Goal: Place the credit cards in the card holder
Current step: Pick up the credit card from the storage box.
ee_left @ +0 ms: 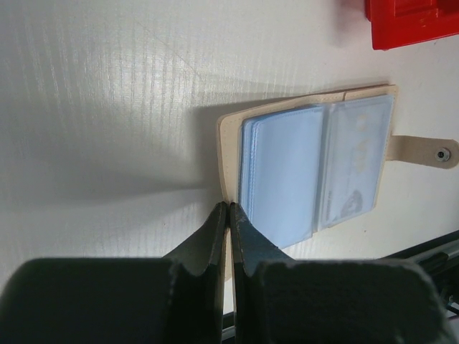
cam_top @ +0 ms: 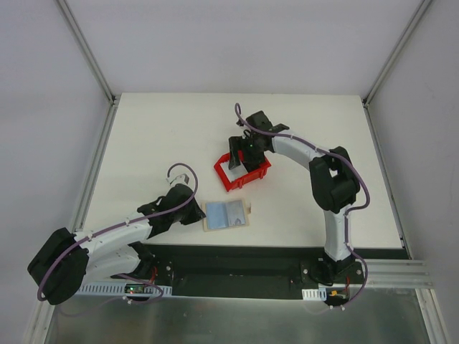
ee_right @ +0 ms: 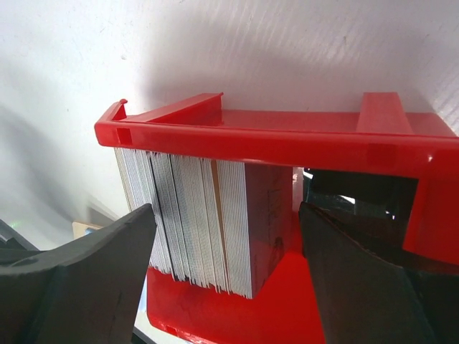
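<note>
The left jaws are clenched tight, tips at the edge of the open holder (ee_left: 308, 172), which lies flat on the worktop (ee_left: 107, 107). The right jaws are spread wide, with the cards (ee_right: 208, 222) standing between them in the red bin (ee_right: 287, 140).

From my console I see a white table (cam_top: 143, 143), faintly ribbed, plain pale grey walls (cam_top: 237, 43) behind and beside it, aluminium corner posts (cam_top: 86, 50), black strip (cam_top: 237, 261) along its near edge, brushed metal sheet (cam_top: 237, 319) below, soft even light.
</note>
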